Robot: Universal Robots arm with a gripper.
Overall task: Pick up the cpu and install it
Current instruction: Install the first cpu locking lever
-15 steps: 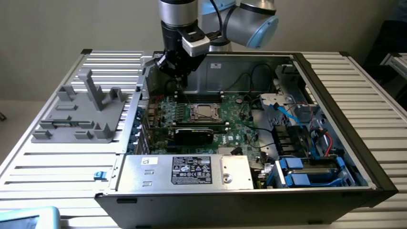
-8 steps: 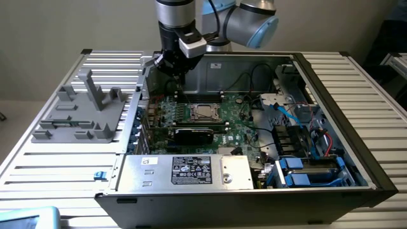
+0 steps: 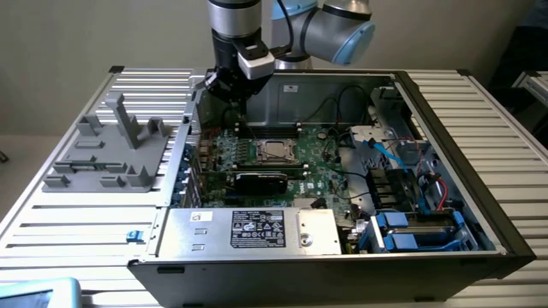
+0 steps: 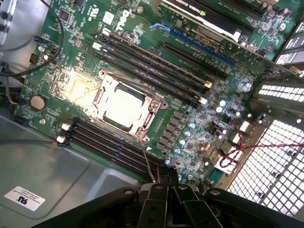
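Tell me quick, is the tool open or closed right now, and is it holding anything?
Tool: closed, nothing seen in its grip, poised over the motherboard.

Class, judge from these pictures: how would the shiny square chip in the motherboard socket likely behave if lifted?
The cpu looks thin, flat and metal-topped, so probably stiff and light. Its shiny top suggests a slippery surface. Lying flat inside the socket frame, it seems unlikely to roll or tip.
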